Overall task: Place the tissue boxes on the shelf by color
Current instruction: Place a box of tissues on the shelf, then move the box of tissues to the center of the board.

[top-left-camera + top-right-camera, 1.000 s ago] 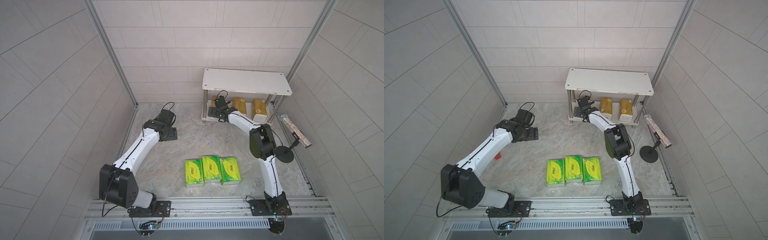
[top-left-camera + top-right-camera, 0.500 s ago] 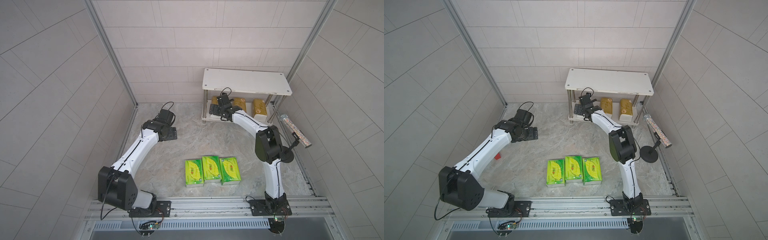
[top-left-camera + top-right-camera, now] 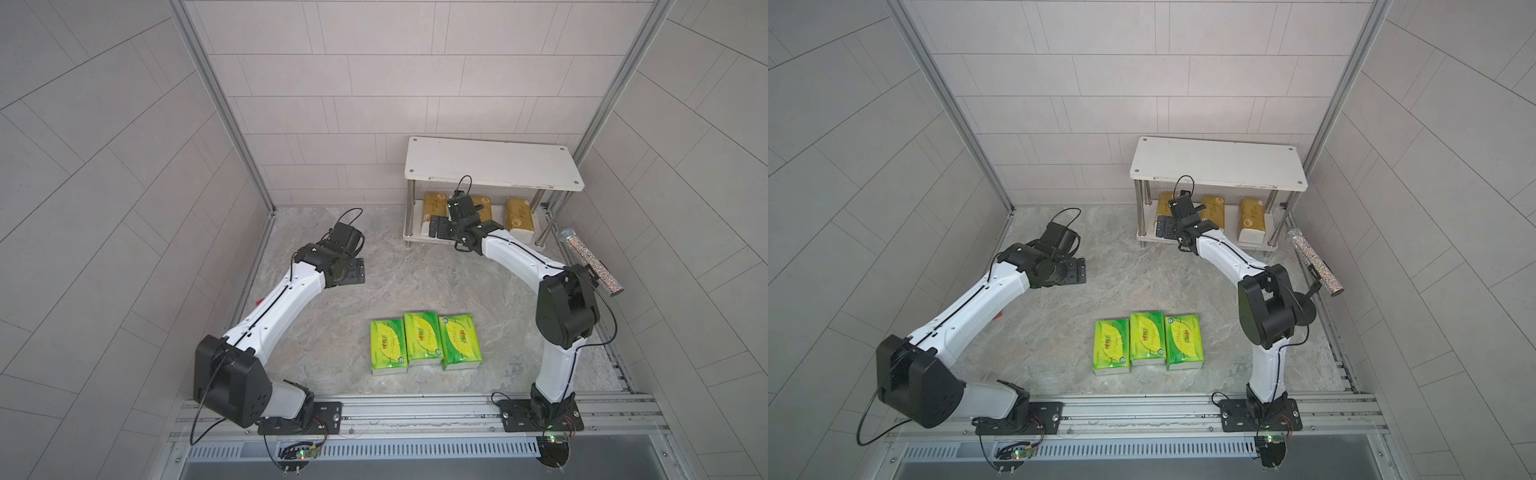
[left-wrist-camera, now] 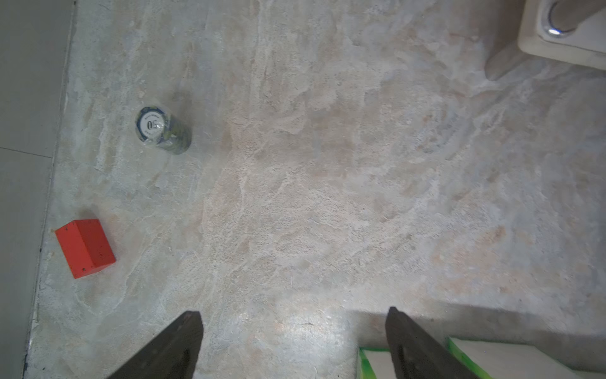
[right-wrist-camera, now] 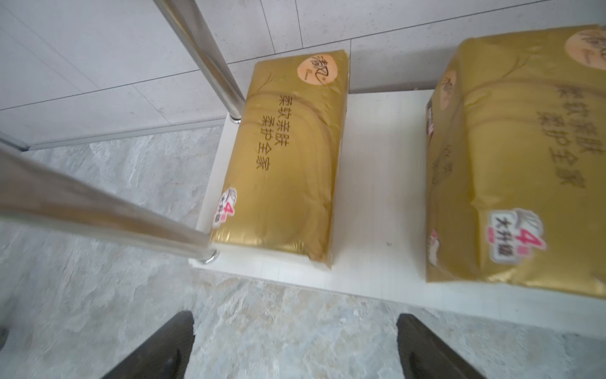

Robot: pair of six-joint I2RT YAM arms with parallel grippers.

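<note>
Three green tissue boxes (image 3: 422, 338) (image 3: 1147, 338) lie side by side on the floor in both top views. Three gold ones rest on the lower board of the shelf (image 3: 492, 168) (image 3: 1217, 166); the middle one is partly hidden by my right arm. My right gripper (image 5: 295, 316) (image 3: 442, 227) is open and empty over the floor, just in front of the lower board (image 5: 377, 164), facing the gap between two gold boxes (image 5: 285, 164) (image 5: 518, 164). Open and empty too, my left gripper (image 4: 292, 313) (image 3: 351, 272) hangs over bare floor at the left, a green box end (image 4: 377, 364) beside one finger.
A red block (image 4: 85, 247) and a wrapped stack of chips (image 4: 162, 129) lie by the left wall. A glitter cylinder on a black stand (image 3: 590, 262) (image 3: 1314, 264) leans at the right, close to my right elbow. Shiny posts (image 5: 98, 210) flank the shelf's opening. Tiled walls enclose three sides.
My right arm's elbow has swung right and toward the front while its gripper shifted slightly right along the shelf front. The left arm has hardly moved.
</note>
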